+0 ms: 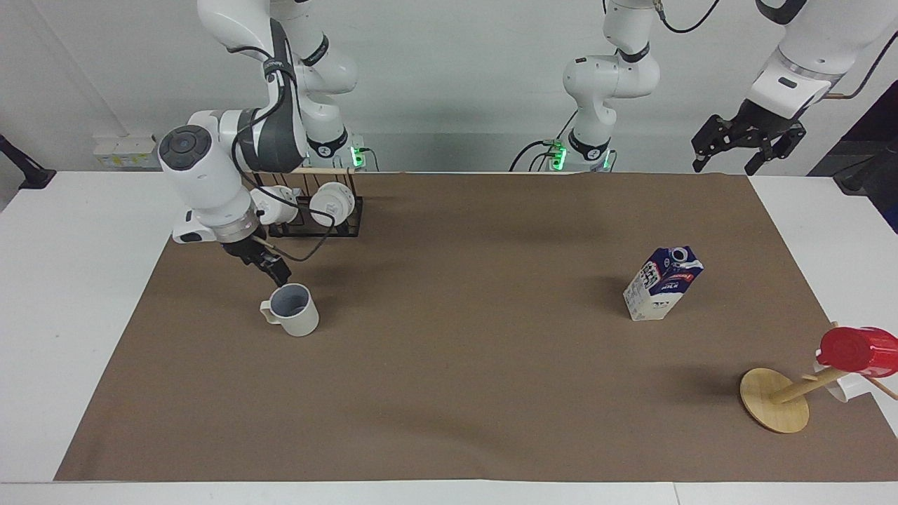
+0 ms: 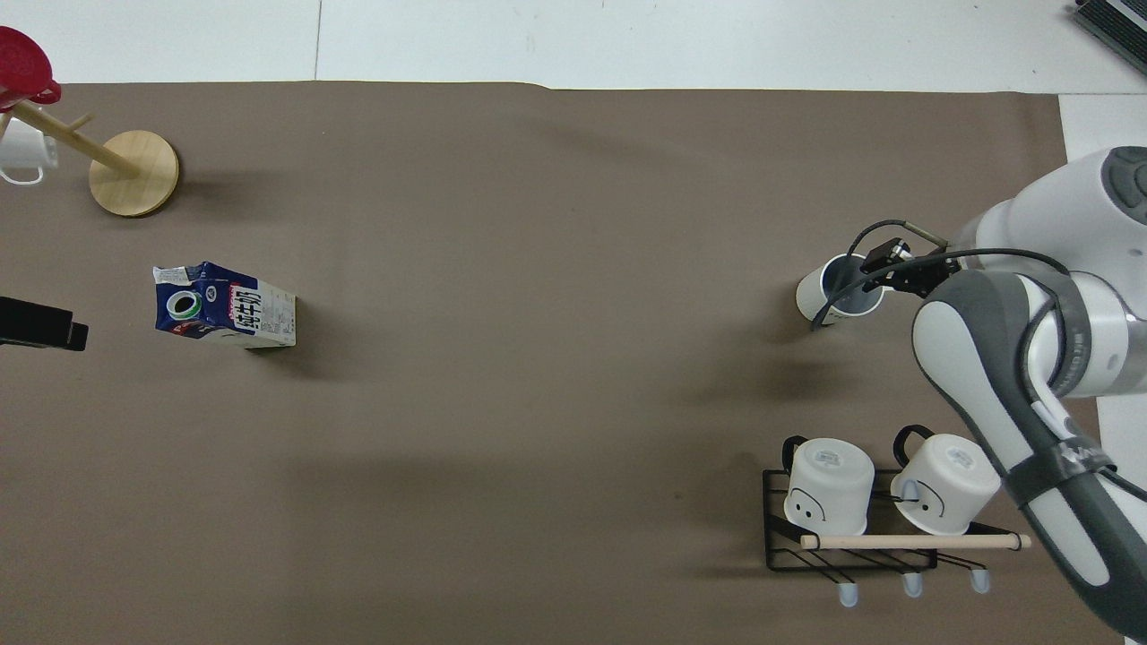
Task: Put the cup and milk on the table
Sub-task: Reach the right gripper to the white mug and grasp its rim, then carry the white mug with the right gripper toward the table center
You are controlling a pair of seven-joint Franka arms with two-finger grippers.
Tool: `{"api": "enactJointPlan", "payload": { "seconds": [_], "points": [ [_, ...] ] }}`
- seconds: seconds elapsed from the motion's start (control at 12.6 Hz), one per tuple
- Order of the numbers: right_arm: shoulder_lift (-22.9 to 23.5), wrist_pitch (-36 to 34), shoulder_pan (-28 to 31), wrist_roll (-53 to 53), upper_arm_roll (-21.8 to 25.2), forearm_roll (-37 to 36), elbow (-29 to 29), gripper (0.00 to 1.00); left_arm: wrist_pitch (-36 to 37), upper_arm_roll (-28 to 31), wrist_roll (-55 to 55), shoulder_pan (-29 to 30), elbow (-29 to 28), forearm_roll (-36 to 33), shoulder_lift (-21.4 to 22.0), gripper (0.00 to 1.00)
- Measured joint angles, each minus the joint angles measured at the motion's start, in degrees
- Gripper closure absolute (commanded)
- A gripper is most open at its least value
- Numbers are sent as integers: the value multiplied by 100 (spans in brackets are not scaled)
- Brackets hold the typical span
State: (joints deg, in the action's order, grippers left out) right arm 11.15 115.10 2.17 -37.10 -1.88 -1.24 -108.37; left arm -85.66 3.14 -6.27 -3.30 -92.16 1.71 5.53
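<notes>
While the right gripper (image 1: 278, 275) is hanging just over the robot-side rim of the cup (image 1: 295, 310), I'm judging the step in hand as the grasp approach. Its claw is open; I cannot tell just how wide, or whether it is moving yet.

Procedure, as I'd advise it:
1. Straddle the cup wall w/ one finger inside and one outside, at the rim section nearest the robots. The loop handle is pointing toward the right arm's end of the table, so the wall there is free.
2. Go down far enough to get a firm bite on the wall, then close slowly. The cup is standing upright and looks light; a sideways nudge could tip or slide it.
3. Lift straight up before any travel.

The milk (image 1: 662, 283) is standing upright on the brown sheet (image 1: 449, 393), well apart from the cup, toward the left arm's end. The left gripper (image 1: 746, 151) is waiting up in the air w/ its claw wide and nothing in it, over the table (image 1: 63, 294) corner by its own base.

Surface & room: the sheet is lying flat over the white tabletop, w/ wide strips left bare at the sides. A black wire rack (image 1: 309, 214) w/ two white mugs is sitting nearer to the robots than the cup. A tilted wooden stand (image 1: 779, 403) carrying a red cup (image 1: 857, 351) is sitting farther from the robots than the milk. Pale wall, cables and green lights at the arm bases.
</notes>
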Motion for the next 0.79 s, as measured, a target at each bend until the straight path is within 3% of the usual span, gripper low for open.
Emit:
{"api": "enactJointPlan", "payload": {
  "seconds": [0.24,0.32,0.4,0.56,0.79],
  "points": [
    [209,365,31,-83,6,148,-58,27,0,0,0,0,0,0,0,0],
    [258,430,30,-122,5,167,-77,32,0,0,0,0,0,0,0,0],
    [290,460,30,-149,5,176,-103,42,0,0,0,0,0,0,0,0],
    [300,470,30,-166,5,186,-123,100,0,0,0,0,0,0,0,0],
    [300,471,23,-185,-3,201,-123,100,0,0,0,0,0,0,0,0]
  ]
}}
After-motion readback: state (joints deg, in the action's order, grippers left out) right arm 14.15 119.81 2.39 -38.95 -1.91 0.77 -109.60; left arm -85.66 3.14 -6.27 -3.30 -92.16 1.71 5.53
